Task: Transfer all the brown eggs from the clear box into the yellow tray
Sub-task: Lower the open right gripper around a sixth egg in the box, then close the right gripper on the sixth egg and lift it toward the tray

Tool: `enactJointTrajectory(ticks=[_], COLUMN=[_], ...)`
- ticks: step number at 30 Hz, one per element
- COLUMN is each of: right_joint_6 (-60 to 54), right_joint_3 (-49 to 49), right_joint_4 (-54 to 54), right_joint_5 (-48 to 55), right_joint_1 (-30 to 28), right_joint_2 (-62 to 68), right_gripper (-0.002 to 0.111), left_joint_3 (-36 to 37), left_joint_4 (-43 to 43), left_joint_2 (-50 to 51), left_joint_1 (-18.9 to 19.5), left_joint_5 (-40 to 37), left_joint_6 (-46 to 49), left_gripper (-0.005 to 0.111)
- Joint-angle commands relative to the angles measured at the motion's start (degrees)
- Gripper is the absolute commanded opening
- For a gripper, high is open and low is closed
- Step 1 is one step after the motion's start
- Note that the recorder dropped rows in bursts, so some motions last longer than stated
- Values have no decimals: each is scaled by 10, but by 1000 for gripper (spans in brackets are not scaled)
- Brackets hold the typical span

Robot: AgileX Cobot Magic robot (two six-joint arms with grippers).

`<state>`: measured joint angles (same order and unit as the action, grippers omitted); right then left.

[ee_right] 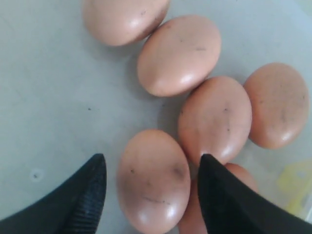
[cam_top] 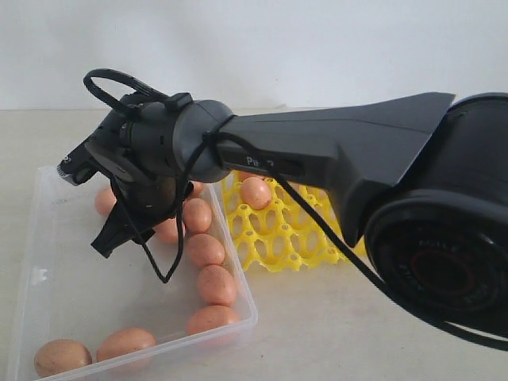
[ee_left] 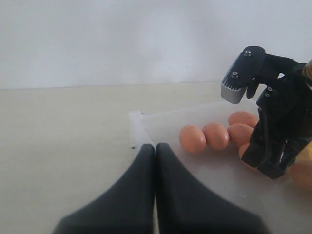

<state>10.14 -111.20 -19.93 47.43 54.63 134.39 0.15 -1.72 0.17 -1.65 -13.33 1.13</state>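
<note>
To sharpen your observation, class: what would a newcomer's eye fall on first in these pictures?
The big black right arm reaches in from the right of the exterior view, its open right gripper poised over the clear box with one brown egg framed between its spread fingers. Beside the box the bright yellow tray stands out, a single egg seated in it, while more eggs line the box's wall nearest the tray.

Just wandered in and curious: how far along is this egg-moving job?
Done: one brown egg sits in the yellow tray. In hand: the right pincer hangs open over another egg in the clear box, nothing gripped. Remaining: at least seven eggs there.
</note>
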Motion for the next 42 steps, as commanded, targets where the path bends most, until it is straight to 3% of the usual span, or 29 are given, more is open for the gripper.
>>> enactJointTrajectory(ticks=[1,12,14,18,22,24,27,31,36,42], right_joint_6=[-2,-3,-6,-4,64,125,250,248,170,-108], right_joint_3=[-1,-1,-1,-1,4,36,195,313,452,536], right_joint_4=[1,10,10,13,16,14,-59,-63,1,199], right_joint_5=[4,-9,-9,-7,-51,-100,-252,-352,-463,-625], right_joint_1=[-4,-4,-4,-4,-10,-17,-36,-70,-156,-188], right_joint_2=[9,20,20,19,-13,-44,-154,-240,-298,-297], right_gripper=[54,51,41,-1,0,0,0,0,0,0], left_joint_3=[-1,-1,-1,-1,-1,-1,-1,-1,-1,-1], left_joint_4=[-3,-3,-3,-3,-3,-3,-3,-3,-3,-3], left_joint_2=[-2,-2,-2,-2,-2,-2,-2,-2,-2,-2], left_joint_1=[-2,-2,-2,-2,-2,-2,-2,-2,-2,-2], left_joint_5=[1,1,1,1,1,1,1,1,1,1], left_joint_6=[0,0,0,0,0,0,0,0,0,0], left_gripper=[-4,-4,-4,-4,-4,-4,-4,-4,-4,-4])
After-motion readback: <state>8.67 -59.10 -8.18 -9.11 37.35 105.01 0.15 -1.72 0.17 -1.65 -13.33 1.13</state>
